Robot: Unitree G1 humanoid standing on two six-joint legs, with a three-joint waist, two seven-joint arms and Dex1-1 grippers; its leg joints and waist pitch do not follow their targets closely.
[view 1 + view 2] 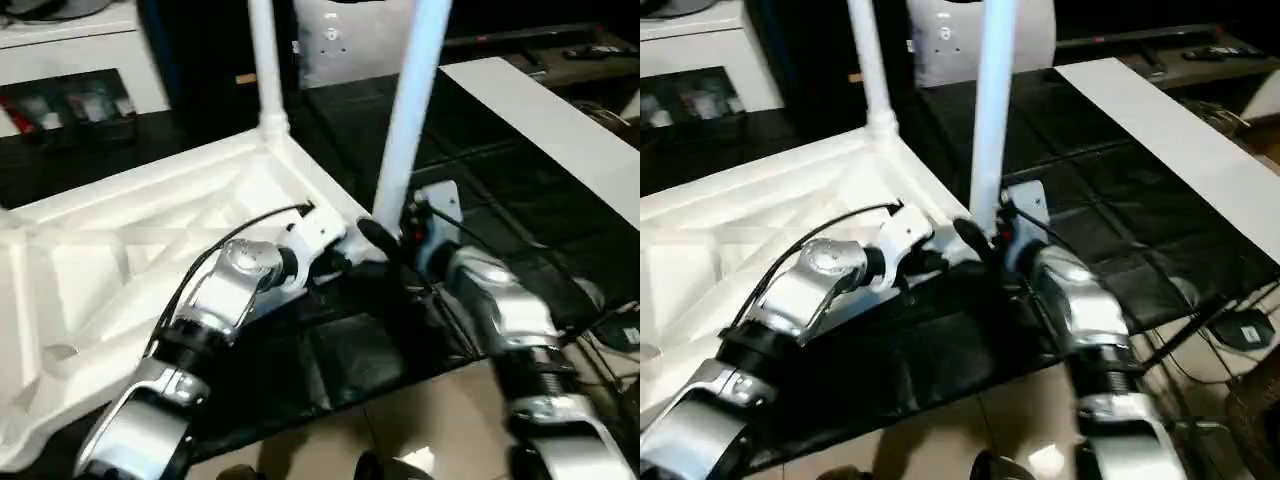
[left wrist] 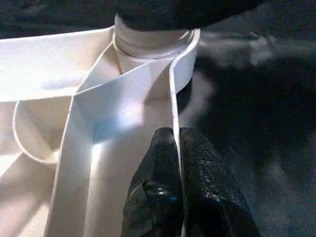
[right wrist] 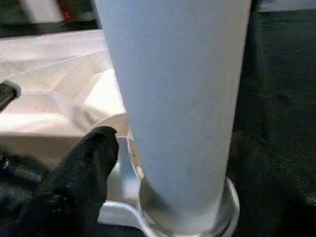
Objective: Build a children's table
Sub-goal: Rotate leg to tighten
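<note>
The children's table top point(image 1: 120, 250) lies upside down on the black work table, ribbed underside up. One white leg point(image 1: 264, 60) stands upright in the far corner socket. A second leg point(image 1: 412, 110) stands in the near right corner socket point(image 2: 148, 44). My left gripper point(image 1: 332, 264) is shut on the thin rim wall point(image 2: 174, 98) of the top, just beside that socket. My right gripper point(image 1: 388, 240) sits at the base of the second leg point(image 3: 177, 98). It is open, with one black finger point(image 3: 89, 168) standing slightly off the leg's side above the collar point(image 3: 228, 207).
The black work table point(image 1: 520, 200) runs to the right, with a long white board point(image 1: 540, 110) along its far right side. A white cabinet point(image 1: 70, 60) stands at the back left. Beyond the table's near edge are tiled floor point(image 1: 420, 420) and cables point(image 1: 610, 340).
</note>
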